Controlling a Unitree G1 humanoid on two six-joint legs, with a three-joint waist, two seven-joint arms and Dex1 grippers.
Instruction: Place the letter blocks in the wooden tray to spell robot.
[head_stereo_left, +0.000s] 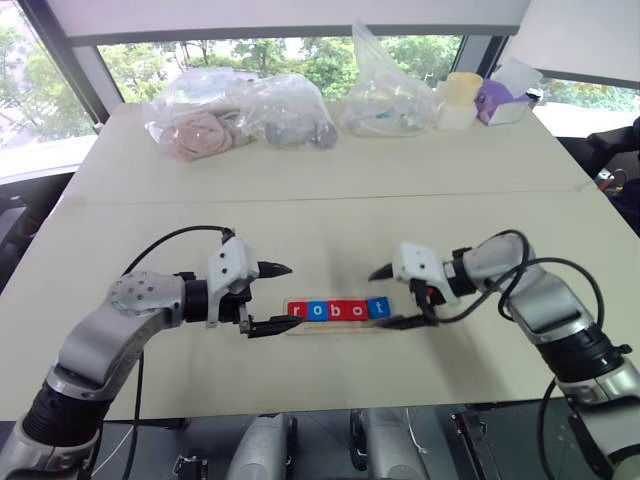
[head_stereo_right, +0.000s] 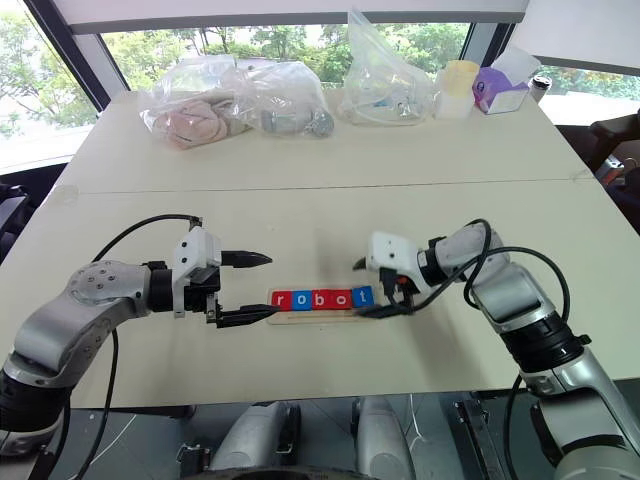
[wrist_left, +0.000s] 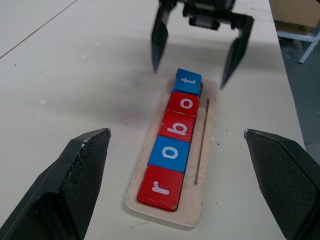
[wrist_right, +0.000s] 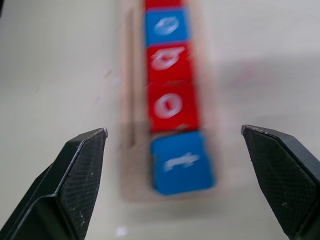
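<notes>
The wooden tray (head_stereo_left: 336, 328) lies on the table between my two grippers. Five letter blocks (head_stereo_left: 338, 310) sit in it in one row and read r, o, b, o, t. In the left wrist view they are a red r (wrist_left: 161, 186), blue o (wrist_left: 170, 153), red b (wrist_left: 178, 127), red o (wrist_left: 184, 104) and blue t (wrist_left: 188, 82). My left gripper (head_stereo_left: 293, 294) is open at the r end, holding nothing. At the t end my right gripper (head_stereo_left: 378, 299) is open, its fingers straddling the blue t (wrist_right: 182, 162) without touching it.
Several clear plastic bags (head_stereo_left: 240, 120) with items inside lie along the far side of the table. A pale yellow cup (head_stereo_left: 462, 98) and a purple box (head_stereo_left: 500, 102) stand at the far right. A seam (head_stereo_left: 320, 198) runs across the tabletop.
</notes>
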